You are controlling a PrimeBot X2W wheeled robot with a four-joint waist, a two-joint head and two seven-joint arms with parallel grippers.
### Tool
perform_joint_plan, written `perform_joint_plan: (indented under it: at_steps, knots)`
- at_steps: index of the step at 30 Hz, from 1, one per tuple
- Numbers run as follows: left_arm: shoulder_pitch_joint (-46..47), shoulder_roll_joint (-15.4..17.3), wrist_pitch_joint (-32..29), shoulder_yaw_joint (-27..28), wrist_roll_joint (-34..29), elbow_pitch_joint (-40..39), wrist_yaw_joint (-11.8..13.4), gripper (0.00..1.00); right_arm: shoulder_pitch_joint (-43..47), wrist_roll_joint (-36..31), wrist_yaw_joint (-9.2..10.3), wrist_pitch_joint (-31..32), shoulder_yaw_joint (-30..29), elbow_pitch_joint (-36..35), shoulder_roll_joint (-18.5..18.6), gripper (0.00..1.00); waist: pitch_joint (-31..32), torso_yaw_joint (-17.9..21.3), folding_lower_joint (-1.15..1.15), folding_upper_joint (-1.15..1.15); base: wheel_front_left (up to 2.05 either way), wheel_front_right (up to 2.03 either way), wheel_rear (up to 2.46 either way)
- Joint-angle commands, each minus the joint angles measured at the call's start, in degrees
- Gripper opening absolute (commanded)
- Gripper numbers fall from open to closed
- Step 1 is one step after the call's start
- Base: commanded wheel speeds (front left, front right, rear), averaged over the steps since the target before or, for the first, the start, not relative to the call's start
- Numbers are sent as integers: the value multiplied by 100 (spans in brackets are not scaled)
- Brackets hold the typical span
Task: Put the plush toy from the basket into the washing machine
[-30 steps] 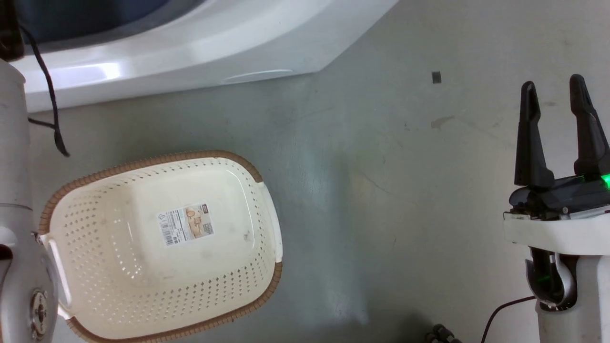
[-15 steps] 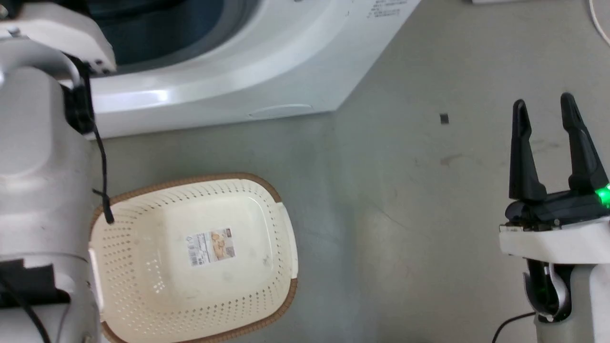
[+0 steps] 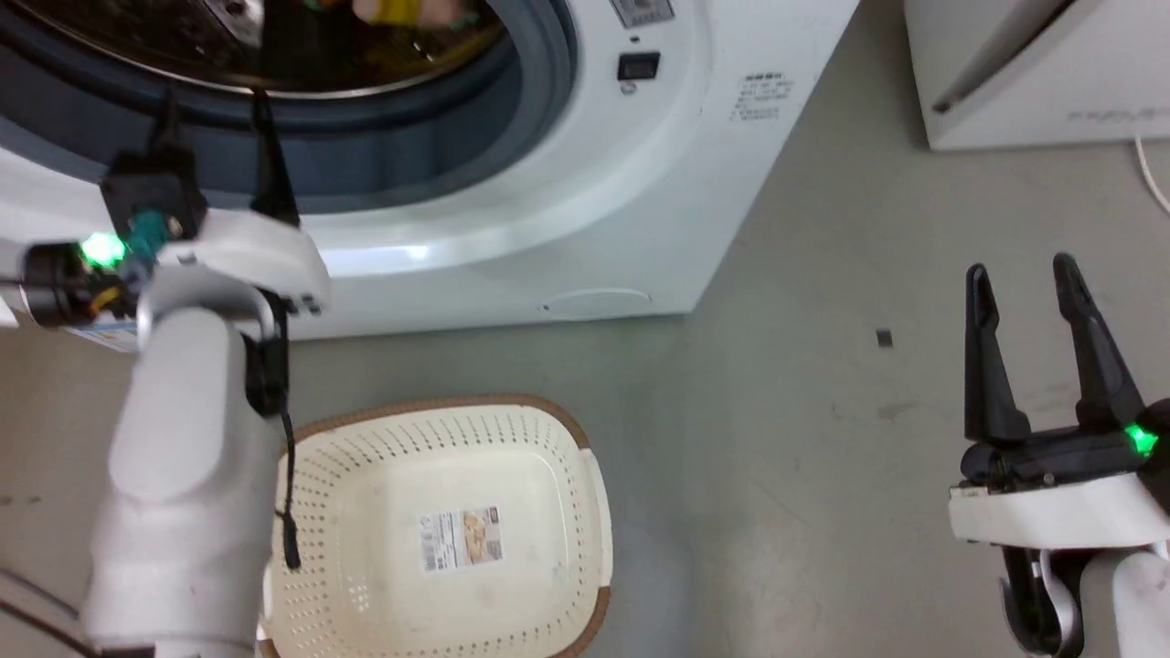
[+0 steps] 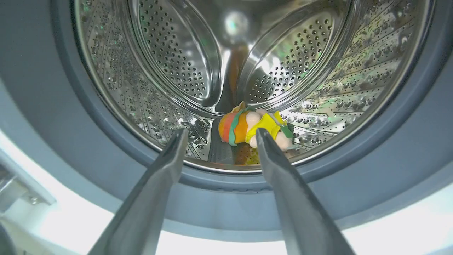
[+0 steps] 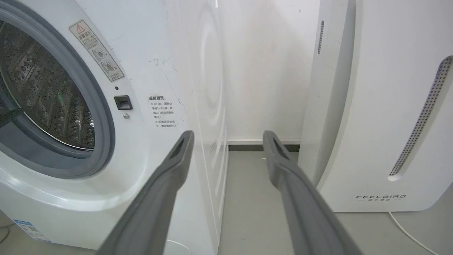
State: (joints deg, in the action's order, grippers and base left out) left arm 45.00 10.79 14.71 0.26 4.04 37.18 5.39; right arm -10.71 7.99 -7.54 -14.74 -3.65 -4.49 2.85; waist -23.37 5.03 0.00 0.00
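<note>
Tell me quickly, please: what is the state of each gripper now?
Left gripper: open, holding nothing; the plush toy lies free inside the washing machine.
Right gripper: open, holding nothing.

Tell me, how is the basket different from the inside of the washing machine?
The basket is cream plastic; the washing machine's drum is shiny steel. The basket holds no toy, only a paper label; the drum holds the plush toy. Both are dotted with little holes.
</note>
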Motion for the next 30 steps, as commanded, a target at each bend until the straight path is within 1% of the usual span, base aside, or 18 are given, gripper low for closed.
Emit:
perform_joint_plan:
  at_steps: [1, 11, 15, 20, 23, 27, 30]
  knots:
    - [-213, -42, 29, -16, -35, -145, -2, 100, 109, -58, 5, -26, -11, 9, 3, 100, 262, -145, 0, 0, 0, 0, 0]
    - [-1407, -238, 29, -14, -95, -1138, -113, 100, 490, -87, 5, -26, 19, 71, 3, 100, 864, -338, 0, 0, 0, 0, 0]
    - [-1905, -335, 29, -38, -124, -1519, -191, 100, 650, -88, 5, -26, 20, 107, 3, 100, 1093, -379, 0, 0, 0, 0, 0]
    - [-2545, -452, 29, -123, -127, -1872, -366, 100, 892, -76, 5, -26, -11, 150, 3, 100, 1396, -429, 0, 0, 0, 0, 0]
    - [-2938, -521, 29, -186, -159, -2054, -403, 100, 1036, -68, 5, -26, -38, 177, 3, 100, 1583, -469, 0, 0, 0, 0, 0]
    - [-3435, -589, 29, -267, -211, -2241, -404, 100, 1231, -53, 5, -26, -71, 202, 3, 100, 1814, -532, 0, 0, 0, 0, 0]
    - [-3763, -636, 29, -303, -236, -2296, -339, 100, 1350, -38, 5, -26, -67, 221, 3, 100, 1966, -575, 0, 0, 0, 0, 0]
